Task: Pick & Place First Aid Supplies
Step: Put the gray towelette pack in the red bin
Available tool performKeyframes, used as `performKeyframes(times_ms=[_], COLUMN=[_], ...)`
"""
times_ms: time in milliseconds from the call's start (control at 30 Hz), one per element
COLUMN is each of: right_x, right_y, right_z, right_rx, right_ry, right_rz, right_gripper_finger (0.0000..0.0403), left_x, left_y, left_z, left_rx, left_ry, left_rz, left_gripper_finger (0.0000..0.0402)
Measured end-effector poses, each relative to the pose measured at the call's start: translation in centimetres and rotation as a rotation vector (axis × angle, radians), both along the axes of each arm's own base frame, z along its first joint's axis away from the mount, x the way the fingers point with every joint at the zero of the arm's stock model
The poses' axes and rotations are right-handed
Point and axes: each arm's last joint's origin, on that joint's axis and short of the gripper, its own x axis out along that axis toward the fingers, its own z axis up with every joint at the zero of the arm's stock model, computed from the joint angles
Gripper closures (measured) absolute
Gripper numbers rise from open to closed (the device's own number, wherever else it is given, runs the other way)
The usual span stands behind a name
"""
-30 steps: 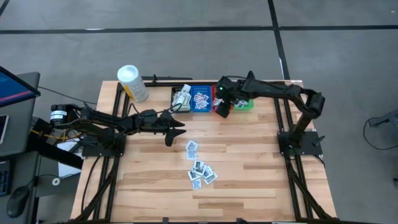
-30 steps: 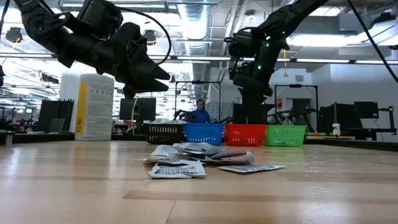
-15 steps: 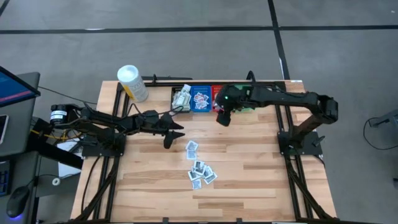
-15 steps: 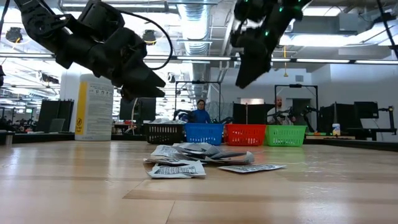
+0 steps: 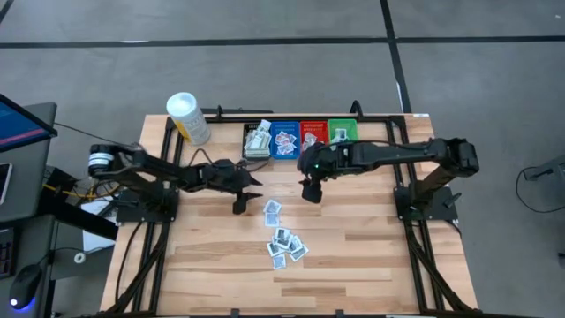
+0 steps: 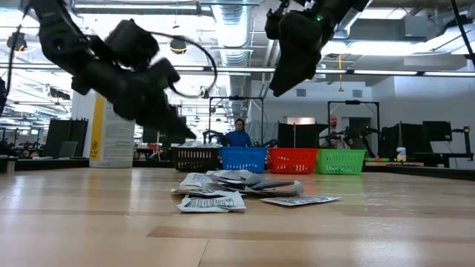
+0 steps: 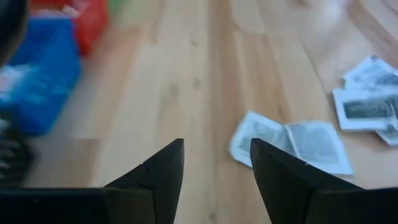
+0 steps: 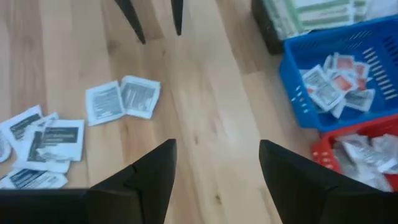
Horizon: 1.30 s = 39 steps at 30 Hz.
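Pale wood planks make up the tabletop [image 5: 353, 247], smooth and lightly varnished, set in a dark metal frame. Along its far edge stands a row of small slatted plastic bins: the black bin [image 5: 257, 140], blue bin [image 5: 284, 140], red bin [image 5: 313, 134] and green bin [image 5: 342, 132], each already carrying some flat packets. A white cylindrical tub [image 5: 187, 117] with a yellow label stands off to their left.

Both dark arms reach toward the middle. The left hand [image 5: 240, 200] hovers low over the wood just beside the nearest packets, its fingers spread wide and empty. The right hand [image 5: 309, 191] hangs above the boards in front of the bins, also spread wide with nothing between its fingers.

The first aid supplies [image 5: 284, 244] lie loose in a small overlapping heap near the tabletop's centre, with a joined pair [image 5: 272, 211] lying apart, nearer the hands. They are thin, crinkled, paper-like rectangles, white with dark print.

Judging by this, the step in hand is a fresh pick. The next move calls for lowering a hand squarely over one packet's edge, since flat sheets on smooth wood give little to pinch.
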Motion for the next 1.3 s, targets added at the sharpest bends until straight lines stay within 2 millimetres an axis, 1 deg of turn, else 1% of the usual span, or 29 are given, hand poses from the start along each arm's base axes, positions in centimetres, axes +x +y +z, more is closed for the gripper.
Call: performKeyframes(times_ms=[100, 267, 433, 667, 867, 1033, 1133, 1300], right_x=[0.1, 0.2, 0.2, 0.2, 0.3, 0.3, 0.3, 0.3], right_y=[0.4, 0.5, 0.5, 0.4, 0.4, 0.4, 0.4, 0.4], right_z=[0.0, 0.1, 0.1, 0.2, 0.2, 0.2, 0.2, 0.2], right_rx=[0.003, 0.001, 0.005, 0.004, 0.000, -0.001, -0.002, -0.002], right_ry=[-0.007, -0.020, -0.024, -0.029, -0.042, -0.041, -0.041, -0.041], right_rz=[0.004, 0.007, -0.001, -0.003, 0.001, 0.003, 0.004, 0.004], right_gripper_finger=[0.0180, 0.0184, 0.0187, 0.0188, 0.0189, 0.0189, 0.0189, 0.0189], left_x=[1.0, 2.5, 2.7, 2.9, 3.9, 4.1, 4.2, 4.1], left_y=[-0.2, -0.4, 0.3, 0.3, 0.3, 0.4, 0.2, 0.0], left_z=[-1.0, -1.7, -2.6, -4.3, -4.9, -5.5, -5.9, -6.2], left_rx=[-0.031, -0.041, -0.053, -0.112, -0.124, -0.129, -0.129, -0.122], left_ry=[0.020, -0.006, 0.026, 0.084, 0.083, 0.085, 0.099, 0.115], left_rz=[-0.055, -0.089, -0.058, -0.079, -0.075, -0.077, -0.078, -0.067], left_gripper_finger=[0.0215, 0.0215, 0.0215, 0.0215, 0.0215, 0.0216, 0.0233, 0.0296])
